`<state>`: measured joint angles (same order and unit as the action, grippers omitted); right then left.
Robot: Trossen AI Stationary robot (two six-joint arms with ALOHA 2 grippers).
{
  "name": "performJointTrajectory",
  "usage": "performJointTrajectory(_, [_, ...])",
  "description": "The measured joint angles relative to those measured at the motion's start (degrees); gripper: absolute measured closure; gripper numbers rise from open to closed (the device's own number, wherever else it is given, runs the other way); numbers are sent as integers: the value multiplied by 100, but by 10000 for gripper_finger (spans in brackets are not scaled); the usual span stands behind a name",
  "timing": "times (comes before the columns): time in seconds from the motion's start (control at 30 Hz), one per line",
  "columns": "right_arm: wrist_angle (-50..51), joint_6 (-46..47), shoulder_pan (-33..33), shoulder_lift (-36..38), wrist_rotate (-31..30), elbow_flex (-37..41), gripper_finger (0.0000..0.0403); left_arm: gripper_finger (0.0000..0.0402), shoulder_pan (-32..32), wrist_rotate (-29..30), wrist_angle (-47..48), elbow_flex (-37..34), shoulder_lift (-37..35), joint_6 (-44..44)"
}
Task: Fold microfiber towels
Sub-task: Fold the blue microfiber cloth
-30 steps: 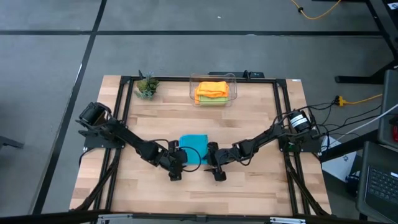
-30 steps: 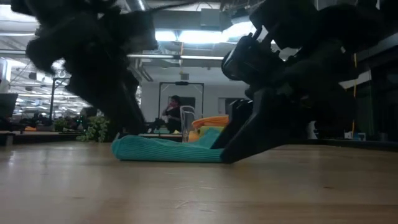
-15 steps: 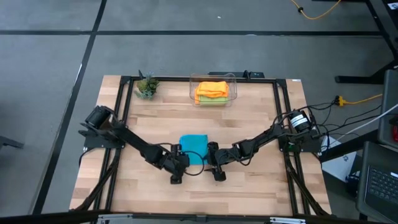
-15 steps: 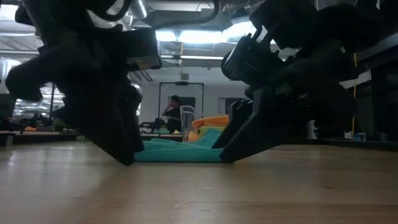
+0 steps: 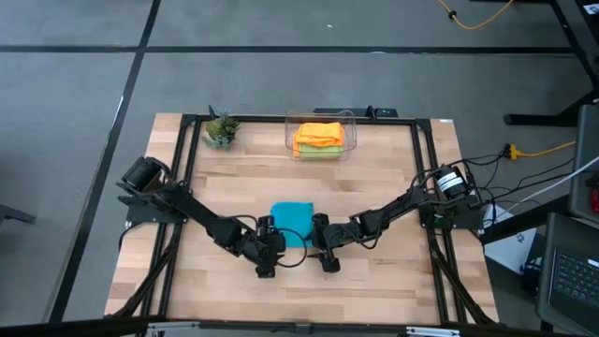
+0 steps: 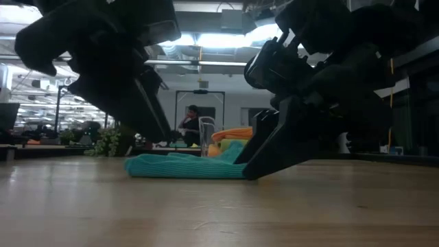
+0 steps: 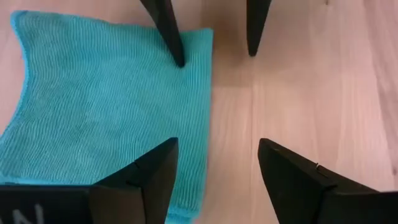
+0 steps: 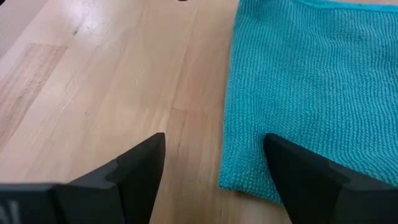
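One teal microfiber towel (image 5: 292, 223) lies flat on the wooden table at mid-table. The other microfiber towels, orange and lime green (image 5: 319, 137), are stacked in the clear bin. My left gripper (image 7: 218, 141) hangs open above the teal towel's near left corner, clear of the table in the low view. It has one finger over the cloth and one over bare wood. My right gripper (image 8: 215, 135) is open and low at the near right corner (image 8: 231, 180), straddling the towel's near edge. My right gripper's far finger (image 7: 176, 53) comes down slanting onto the teal towel just inside its near edge (image 7: 202, 68), by the right corner. Its other finger (image 7: 251, 43) stands over bare wood. I cannot tell whether the finger presses the cloth. The towel lies flat.
A clear plastic bin (image 5: 351, 120) stands at the table's far middle. A small potted plant (image 5: 221, 129) stands at the far left. A black frame (image 5: 187, 168) runs along the table's edges. Bare wood (image 5: 299, 295) lies near the front edge.
My left gripper dipped to the table at the teal towel's left end, then rose clear of it. The towel lies as before.
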<state>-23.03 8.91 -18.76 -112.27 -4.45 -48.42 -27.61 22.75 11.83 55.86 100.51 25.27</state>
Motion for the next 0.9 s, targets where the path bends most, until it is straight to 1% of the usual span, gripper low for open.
performJointTrajectory(0.1, [4,2,0,-2,0,2,125,184,-5,6,147,-2,5,-9])
performJointTrajectory(0.23, [3,2,0,-2,2,4,125,184,21,-13,457,-20,234,52])
performJointTrajectory(0.33, [2,2,0,-4,0,4,125,184,42,-226,325,0,318,120])
performJointTrajectory(0.73, [-4,7,0,-7,2,9,125,184,62,-231,493,35,713,335])
performJointTrajectory(0.83, [-20,129,0,-7,-2,9,129,190,63,-198,488,35,724,390])
performJointTrajectory(0.9, [-21,164,0,-7,-2,9,139,203,50,-100,484,32,728,426])
